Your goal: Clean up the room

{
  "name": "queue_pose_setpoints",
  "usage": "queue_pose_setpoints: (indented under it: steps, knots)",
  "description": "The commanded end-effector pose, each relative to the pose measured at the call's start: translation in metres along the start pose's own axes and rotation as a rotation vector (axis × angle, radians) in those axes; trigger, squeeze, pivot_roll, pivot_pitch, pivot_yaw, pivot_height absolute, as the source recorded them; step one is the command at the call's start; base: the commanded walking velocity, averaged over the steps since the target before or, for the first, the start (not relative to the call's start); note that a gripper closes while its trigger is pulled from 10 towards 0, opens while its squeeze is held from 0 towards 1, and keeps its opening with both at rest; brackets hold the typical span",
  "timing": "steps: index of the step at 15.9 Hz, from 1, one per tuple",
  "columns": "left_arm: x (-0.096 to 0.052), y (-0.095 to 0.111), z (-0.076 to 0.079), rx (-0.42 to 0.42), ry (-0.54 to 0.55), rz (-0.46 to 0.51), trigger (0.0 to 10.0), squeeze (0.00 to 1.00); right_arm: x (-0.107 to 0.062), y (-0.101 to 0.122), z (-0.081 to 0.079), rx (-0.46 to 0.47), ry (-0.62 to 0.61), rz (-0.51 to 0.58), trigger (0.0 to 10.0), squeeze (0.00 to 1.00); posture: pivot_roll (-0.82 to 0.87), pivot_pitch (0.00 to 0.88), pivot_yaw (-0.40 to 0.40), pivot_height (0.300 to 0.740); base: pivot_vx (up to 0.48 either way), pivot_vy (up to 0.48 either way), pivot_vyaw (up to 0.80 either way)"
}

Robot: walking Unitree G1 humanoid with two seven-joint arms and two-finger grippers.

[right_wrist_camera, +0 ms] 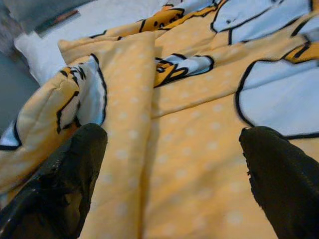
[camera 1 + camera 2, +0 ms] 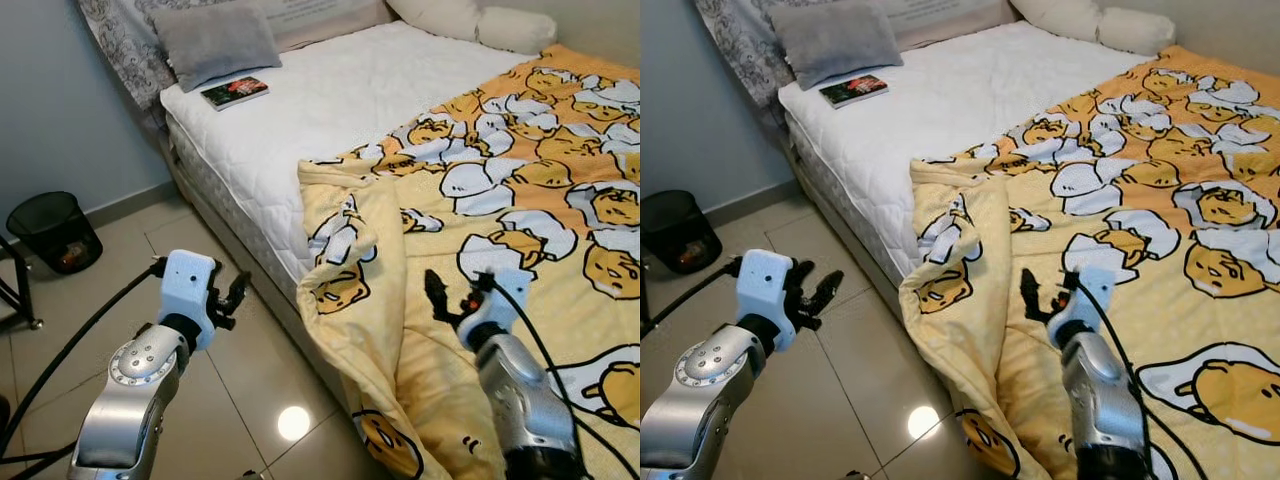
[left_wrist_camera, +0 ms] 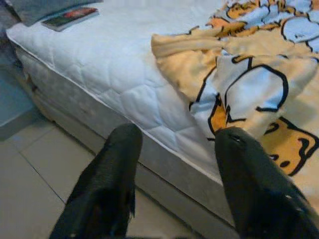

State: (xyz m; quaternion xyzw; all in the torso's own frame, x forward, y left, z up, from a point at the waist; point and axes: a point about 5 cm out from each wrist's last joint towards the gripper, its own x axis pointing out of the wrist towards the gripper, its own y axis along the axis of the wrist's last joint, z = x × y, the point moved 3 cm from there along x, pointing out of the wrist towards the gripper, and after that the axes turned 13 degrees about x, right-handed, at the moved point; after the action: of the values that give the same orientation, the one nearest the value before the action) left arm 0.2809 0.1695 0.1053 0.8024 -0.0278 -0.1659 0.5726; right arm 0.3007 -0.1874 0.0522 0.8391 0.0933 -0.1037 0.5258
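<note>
Yellow cartoon blanket (image 2: 520,210) | soft, light, floppy; we'd pinch its folded edge (image 2: 345,215) | left gripper (image 2: 232,297) open | right gripper (image 1: 169,174) open, empty, above blanket

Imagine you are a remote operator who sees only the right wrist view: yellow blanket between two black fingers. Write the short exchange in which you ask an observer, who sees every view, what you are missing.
Operator: Where is my right gripper?
Observer: The right gripper hangs open over the yellow blanket, near its folded-back edge.
Operator: And the other arm?
Observer: The left gripper is open too, over the tiled floor beside the mattress.
Operator: Anything else on the bed?
Observer: A book lies on the bare mattress near a grey pillow.
Operator: Anything on the floor?
Observer: A black mesh bin stands by the wall.
</note>
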Motion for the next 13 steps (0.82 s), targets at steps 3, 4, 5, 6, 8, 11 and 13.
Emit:
queue_pose_setpoints:
  steps: [3,4,5,6,8,11,13]
  knots:
    - [-0.003,0.002,-0.010,0.044,0.040,0.003,10.0,1.00,-0.007,0.001,-0.012,-0.015,0.021,0.010,10.0,0.00,0.01,0.000,0.025,0.740,0.000,0.110,-0.15]
    - [-0.005,-0.001,-0.015,0.055,0.055,-0.012,10.0,1.00,-0.009,-0.002,-0.015,-0.004,0.025,0.002,10.0,0.00,0.01,0.000,0.020,0.740,0.000,0.435,-0.80]
    - [-0.008,-0.003,-0.020,0.056,0.081,-0.019,10.0,1.00,-0.013,-0.004,-0.018,-0.003,0.024,-0.005,10.0,0.00,0.02,0.000,0.013,0.740,0.000,0.480,-0.80]
    - [-0.009,-0.003,-0.020,0.057,0.085,-0.022,10.0,1.00,-0.014,-0.005,-0.018,-0.007,0.022,-0.009,10.0,0.00,0.02,0.000,0.012,0.740,0.000,0.480,-0.80]
    - [-0.010,-0.006,-0.017,0.059,0.092,-0.034,10.0,1.00,-0.018,-0.008,-0.010,0.012,-0.020,-0.024,10.0,0.00,0.02,0.000,0.011,0.740,0.000,0.480,-0.80]
    - [-0.012,-0.009,-0.011,0.059,0.079,-0.043,10.0,1.00,-0.022,-0.006,-0.004,0.021,-0.059,-0.027,10.0,0.00,0.00,0.000,0.024,0.740,0.000,0.480,-0.80]
    - [-0.013,-0.011,-0.009,0.062,0.067,-0.047,10.0,1.00,-0.022,-0.006,-0.004,-0.001,-0.060,-0.033,10.0,0.00,0.00,0.000,0.024,0.740,0.000,0.480,-0.80]
